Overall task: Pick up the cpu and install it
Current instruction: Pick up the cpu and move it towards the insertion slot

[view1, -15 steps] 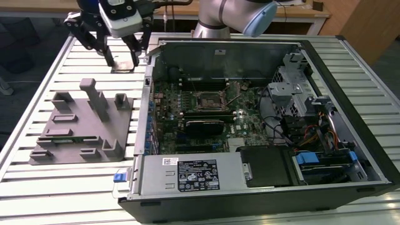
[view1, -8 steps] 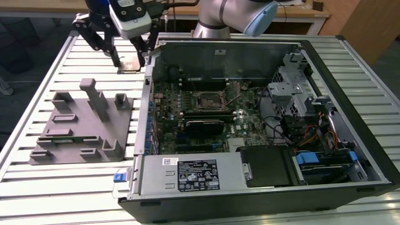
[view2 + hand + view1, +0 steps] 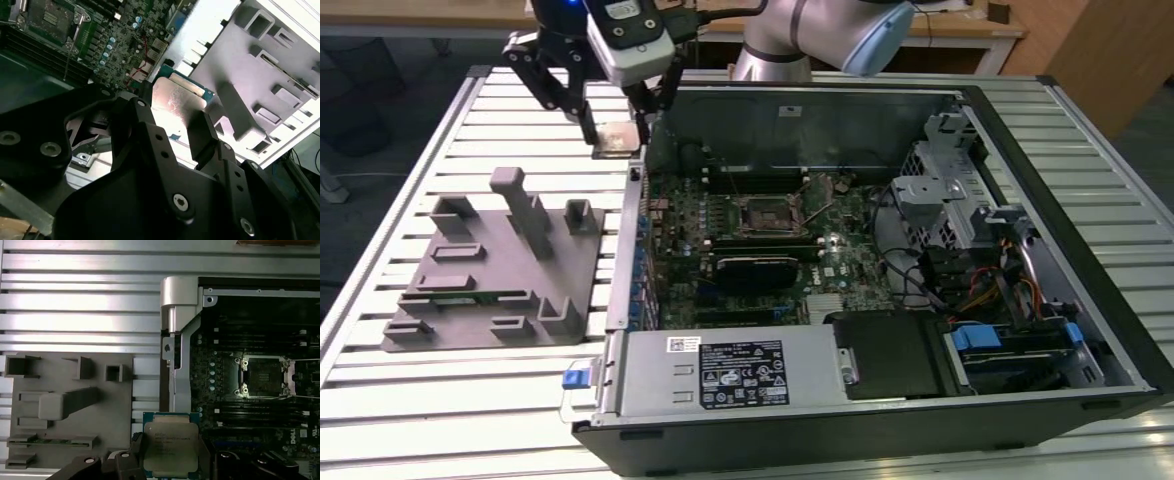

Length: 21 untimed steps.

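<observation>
The cpu (image 3: 616, 139), a small square chip with a silver-grey top, hangs in the air between my gripper's (image 3: 619, 135) black fingers, which are shut on its two opposite edges. In the first wrist view the cpu (image 3: 170, 444) sits level in the gripper (image 3: 170, 460), over the slatted table just outside the case's wall. The second wrist view shows the cpu (image 3: 176, 100) from behind the gripper (image 3: 170, 122). The open motherboard socket (image 3: 771, 214) (image 3: 263, 376) lies inside the case, toward the exterior view's right of the gripper and apart from it.
The open computer case (image 3: 1054, 170) takes up the exterior view's middle and right, with its power supply (image 3: 720, 372), cables and drive cage (image 3: 947, 170). A grey moulded tray (image 3: 480, 270) (image 3: 65, 405) (image 3: 260, 65) stands on the slatted table (image 3: 400, 400) to the left.
</observation>
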{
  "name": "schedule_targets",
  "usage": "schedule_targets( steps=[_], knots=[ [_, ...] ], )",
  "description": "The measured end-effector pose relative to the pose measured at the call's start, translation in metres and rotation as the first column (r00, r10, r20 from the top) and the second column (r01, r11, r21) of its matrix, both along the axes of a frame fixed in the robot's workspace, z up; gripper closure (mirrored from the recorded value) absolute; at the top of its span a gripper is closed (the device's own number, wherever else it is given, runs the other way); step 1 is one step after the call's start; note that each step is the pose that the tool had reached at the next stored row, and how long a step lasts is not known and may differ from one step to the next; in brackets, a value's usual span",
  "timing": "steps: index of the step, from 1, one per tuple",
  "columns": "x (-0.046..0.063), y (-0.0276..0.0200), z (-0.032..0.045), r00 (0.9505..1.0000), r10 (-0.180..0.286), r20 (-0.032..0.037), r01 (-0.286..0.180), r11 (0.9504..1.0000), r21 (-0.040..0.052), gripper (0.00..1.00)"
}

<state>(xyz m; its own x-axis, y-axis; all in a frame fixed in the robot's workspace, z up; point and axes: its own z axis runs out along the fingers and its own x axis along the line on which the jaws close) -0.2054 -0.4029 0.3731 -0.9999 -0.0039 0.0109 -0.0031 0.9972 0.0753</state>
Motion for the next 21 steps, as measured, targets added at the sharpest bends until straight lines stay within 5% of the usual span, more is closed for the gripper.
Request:
schedule_targets(
  steps=[21],
  knots=[
    [0.046, 0.0012, -0.0075, 1.0000, 0.000, 0.0001, 0.000, 1.0000, 0.0003, 0.47]
  ],
)
